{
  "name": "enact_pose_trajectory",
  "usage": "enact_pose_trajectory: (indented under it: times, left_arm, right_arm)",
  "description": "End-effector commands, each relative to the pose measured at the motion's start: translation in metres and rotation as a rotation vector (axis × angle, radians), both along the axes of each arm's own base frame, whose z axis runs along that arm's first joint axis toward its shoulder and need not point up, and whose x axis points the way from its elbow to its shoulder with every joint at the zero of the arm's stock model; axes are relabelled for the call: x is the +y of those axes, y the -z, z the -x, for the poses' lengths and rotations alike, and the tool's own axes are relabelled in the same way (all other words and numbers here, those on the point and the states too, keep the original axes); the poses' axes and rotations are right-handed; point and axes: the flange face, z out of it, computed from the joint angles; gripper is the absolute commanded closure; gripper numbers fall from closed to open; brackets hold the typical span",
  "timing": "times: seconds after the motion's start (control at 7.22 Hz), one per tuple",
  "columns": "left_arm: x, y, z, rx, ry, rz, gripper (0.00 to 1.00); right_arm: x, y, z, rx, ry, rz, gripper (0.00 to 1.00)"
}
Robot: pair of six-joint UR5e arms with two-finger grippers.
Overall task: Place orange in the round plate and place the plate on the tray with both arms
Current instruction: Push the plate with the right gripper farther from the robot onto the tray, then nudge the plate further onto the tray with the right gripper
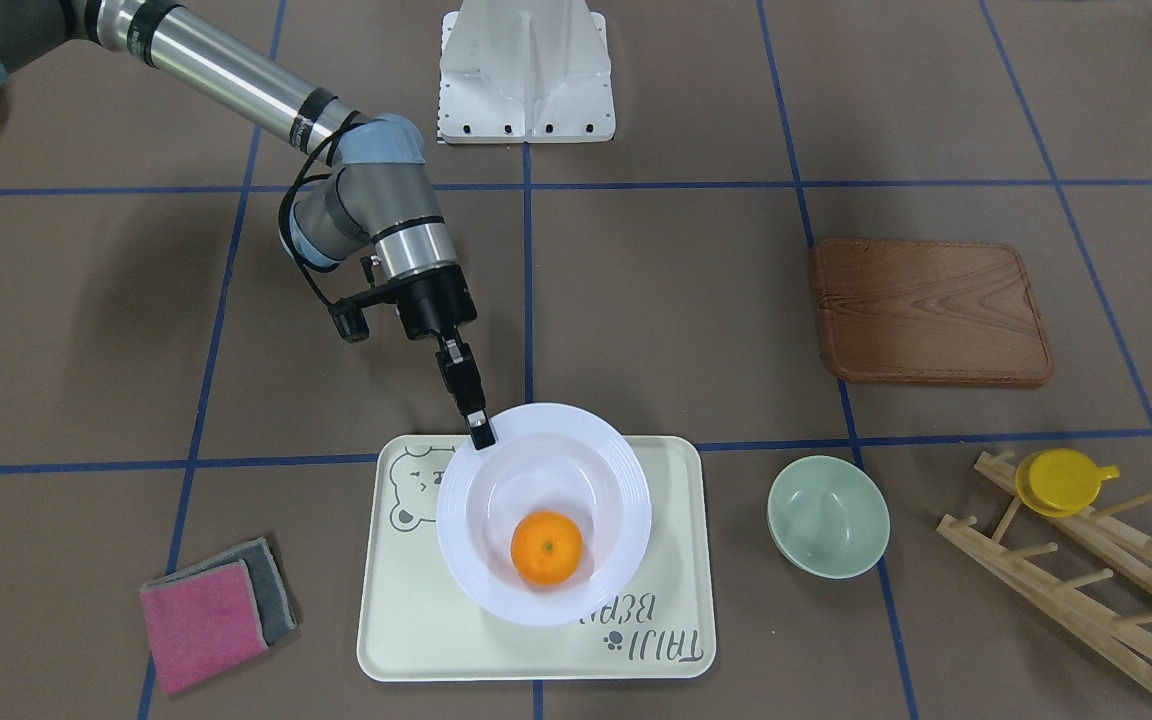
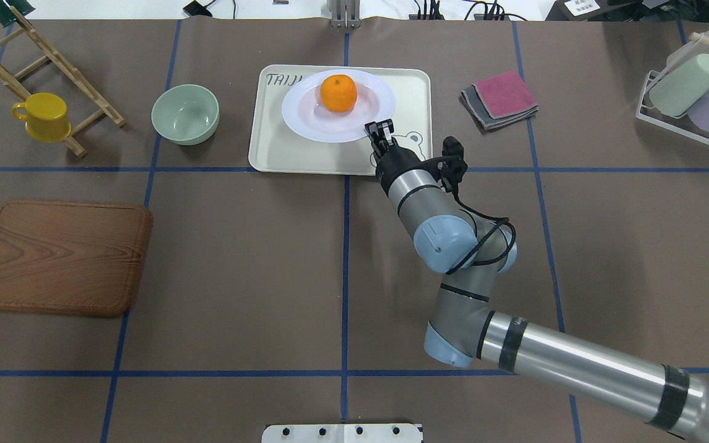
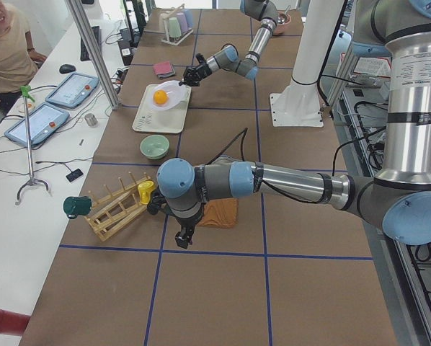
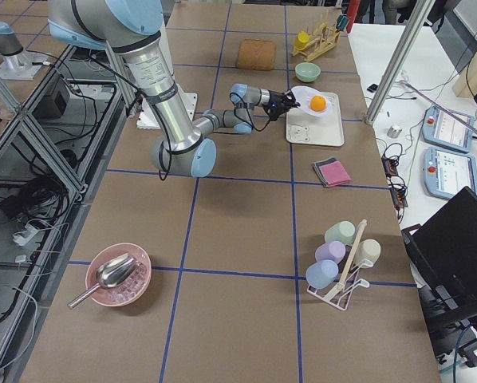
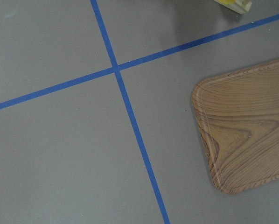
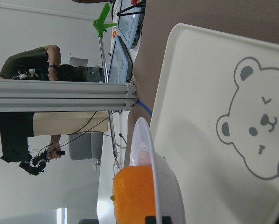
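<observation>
The tray (image 1: 416, 620) lies long axis left-to-right; the orange (image 1: 546, 548) sits stem-dot up.

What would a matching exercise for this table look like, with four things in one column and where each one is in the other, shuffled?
Things:
1. orange
2. round plate
3. yellow cup
4. pink cloth

Places:
A. at the wooden rack
B. on a grey cloth beside the tray
C. in the round plate
D. over the tray, rim at the right gripper, between its jaws

Pairs: 1-C, 2-D, 3-A, 4-B
</observation>
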Motion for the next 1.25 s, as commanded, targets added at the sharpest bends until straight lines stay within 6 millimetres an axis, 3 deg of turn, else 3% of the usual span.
enact_pose_trajectory:
  times: [0.0, 0.14, 0.28, 0.42, 0.55, 0.69, 0.83, 0.97, 1.11]
  left_arm:
    - [-0.001, 0.002, 0.0, 0.0, 0.001, -0.006, 0.0]
    - [-0.001, 0.002, 0.0, 0.0, 0.001, -0.006, 0.0]
    - [-0.001, 0.002, 0.0, 0.001, 0.002, -0.005, 0.0]
    - [-0.001, 0.0, 0.0, 0.0, 0.001, -0.003, 0.0]
    - [-0.001, -0.002, 0.0, -0.001, -0.001, -0.001, 0.0]
    - [-0.001, -0.001, 0.0, -0.004, 0.0, -0.011, 0.0]
    - [-0.003, -0.006, 0.0, -0.008, 0.001, -0.028, 0.0]
    - [-0.002, -0.008, 0.0, -0.008, 0.002, -0.025, 0.0]
    - [0.004, -0.015, 0.0, -0.004, 0.005, -0.013, 0.0]
  right_arm:
    - [-0.038, -0.01, 0.015, 0.047, -0.036, 0.052, 1.0]
    - [-0.035, -0.012, 0.018, 0.098, -0.008, 0.035, 0.01]
    - [-0.027, 0.0, 0.014, 0.177, 0.055, -0.037, 0.0]
    - [-0.012, 0.004, -0.001, 0.235, 0.133, -0.103, 0.0]
    - [0.0, 0.004, -0.009, 0.381, 0.25, -0.158, 0.0]
    - [-0.005, 0.017, -0.022, 0.607, 0.389, -0.197, 0.0]
    - [-0.021, 0.026, -0.062, 0.784, 0.632, -0.211, 0.0]
    - [-0.039, 0.034, -0.128, 0.851, 0.802, -0.203, 0.0]
    - [-0.043, 0.026, -0.193, 0.919, 0.918, -0.26, 0.0]
